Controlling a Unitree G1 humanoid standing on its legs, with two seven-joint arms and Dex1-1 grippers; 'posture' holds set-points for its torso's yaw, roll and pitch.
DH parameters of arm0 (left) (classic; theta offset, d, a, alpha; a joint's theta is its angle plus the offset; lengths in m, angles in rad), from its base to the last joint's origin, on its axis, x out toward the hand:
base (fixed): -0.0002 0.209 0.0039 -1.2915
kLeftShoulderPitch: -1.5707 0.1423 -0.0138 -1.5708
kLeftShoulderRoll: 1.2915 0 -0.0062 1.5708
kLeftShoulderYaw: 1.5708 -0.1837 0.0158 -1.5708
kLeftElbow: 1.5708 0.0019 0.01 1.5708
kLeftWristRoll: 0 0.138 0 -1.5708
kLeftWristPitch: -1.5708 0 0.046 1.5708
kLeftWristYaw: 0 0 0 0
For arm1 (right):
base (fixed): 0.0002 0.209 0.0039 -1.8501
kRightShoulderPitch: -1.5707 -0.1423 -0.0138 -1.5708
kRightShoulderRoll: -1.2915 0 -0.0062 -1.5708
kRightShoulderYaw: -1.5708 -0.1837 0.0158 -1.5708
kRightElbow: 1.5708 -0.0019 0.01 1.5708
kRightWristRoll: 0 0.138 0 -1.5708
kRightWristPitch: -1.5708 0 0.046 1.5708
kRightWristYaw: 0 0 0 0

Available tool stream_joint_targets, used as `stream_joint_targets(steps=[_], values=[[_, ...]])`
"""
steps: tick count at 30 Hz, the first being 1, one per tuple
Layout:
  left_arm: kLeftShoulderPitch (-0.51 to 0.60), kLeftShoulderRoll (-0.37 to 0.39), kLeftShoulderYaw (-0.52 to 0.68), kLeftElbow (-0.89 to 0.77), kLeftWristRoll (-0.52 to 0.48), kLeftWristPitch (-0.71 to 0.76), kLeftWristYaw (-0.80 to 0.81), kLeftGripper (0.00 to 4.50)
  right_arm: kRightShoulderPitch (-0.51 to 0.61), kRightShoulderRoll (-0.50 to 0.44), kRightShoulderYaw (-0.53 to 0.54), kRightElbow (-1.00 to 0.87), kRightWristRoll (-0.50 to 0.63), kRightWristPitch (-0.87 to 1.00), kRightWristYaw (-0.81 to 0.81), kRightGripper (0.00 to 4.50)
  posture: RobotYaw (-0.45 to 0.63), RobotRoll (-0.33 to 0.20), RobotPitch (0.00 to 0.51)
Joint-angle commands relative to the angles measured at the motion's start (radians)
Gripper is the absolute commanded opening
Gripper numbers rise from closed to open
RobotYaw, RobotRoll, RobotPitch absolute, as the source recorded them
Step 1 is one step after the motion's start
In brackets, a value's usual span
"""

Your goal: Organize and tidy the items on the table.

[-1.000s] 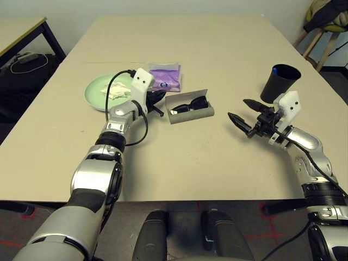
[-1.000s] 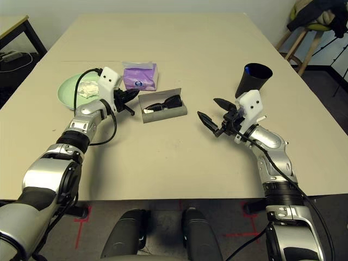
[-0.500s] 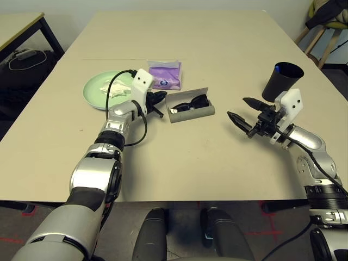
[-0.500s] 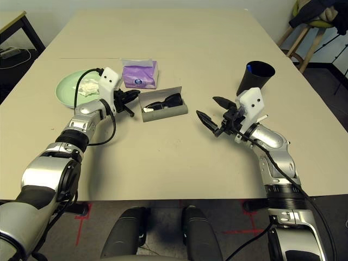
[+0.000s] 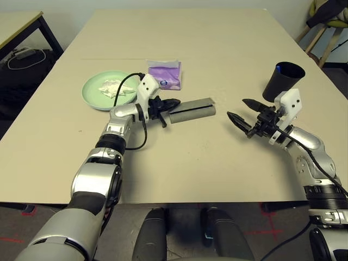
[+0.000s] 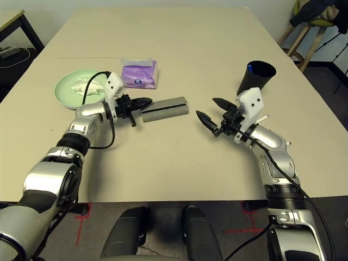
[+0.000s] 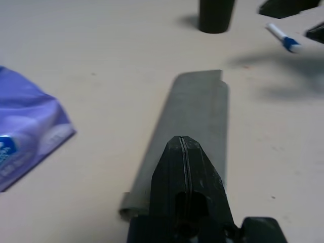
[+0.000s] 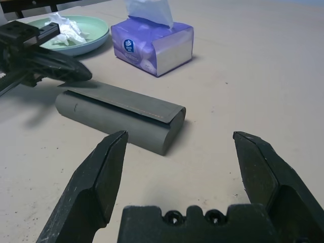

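On the light beige surface (image 5: 217,157) the grey glasses case (image 5: 191,110) lies flat with its flap down, lengthwise across the middle. The left pincer (image 5: 173,102) has its two black fingers pressed together, holding nothing, and its tip sits right at the case's near-left end; from the left wrist view the closed fingers (image 7: 185,169) overlap the case's near end, though whether they actually touch it cannot be told. Behind the case, a little towards the far side, stands the purple tissue pack (image 5: 165,75) with a white sheet sticking out of its top. To its left is the mint green plate (image 5: 93,93), and the crumpled white tissue (image 5: 111,87) rests in it. The left arm's black cable arches over the plate's right rim.

The right pincer (image 5: 244,112) hangs above the surface well to the right of the case, its fingers spread wide apart and empty, pointing towards the case. Behind it stands the black cup (image 5: 281,81), upright, with a blue-tipped pen (image 5: 278,69) showing inside its mouth.
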Motion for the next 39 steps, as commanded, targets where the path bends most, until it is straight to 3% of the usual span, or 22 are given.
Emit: stream_joint_targets(steps=[1, 15, 21, 24, 27, 34, 39], values=[[0.026, 0.015, -0.022, -0.030, 0.000, 0.026, -0.042, 0.02, 0.003, -0.014, 0.013, 0.017, -0.003, 0.010, 0.002, 4.50, 0.08, 0.000, 0.156], [0.052, 0.074, -0.075, -0.064, 0.022, 0.096, -0.094, 0.02, -0.043, -0.016, 0.019, 0.003, -0.012, 0.005, -0.017, 4.50, 0.08, 0.000, 0.144], [0.045, 0.056, 0.025, -0.207, -0.126, 0.192, -0.100, 0.02, -0.057, -0.050, 0.033, -0.020, 0.012, 0.070, 0.032, 4.50, 0.08, 0.000, 0.135], [0.084, 0.063, 0.023, -0.394, -0.203, 0.319, -0.160, 0.64, -0.083, -0.132, 0.055, -0.011, 0.025, 0.161, 0.114, 4.50, 0.10, 0.000, 0.131], [0.134, 0.062, 0.006, -0.518, -0.223, 0.341, -0.155, 1.77, -0.124, -0.230, 0.087, 0.033, 0.014, 0.160, 0.248, 4.50, 0.10, 0.000, 0.129], [0.251, 0.047, -0.041, -0.693, -0.255, 0.369, -0.156, 4.47, -0.208, -0.507, 0.262, 0.203, -0.158, -0.040, 0.609, 4.50, 0.10, 0.000, 0.122], [0.276, 0.038, -0.058, -0.730, -0.260, 0.385, -0.144, 4.47, -0.273, -0.651, 0.414, 0.347, -0.377, -0.275, 0.746, 4.50, 0.09, 0.000, 0.116]])
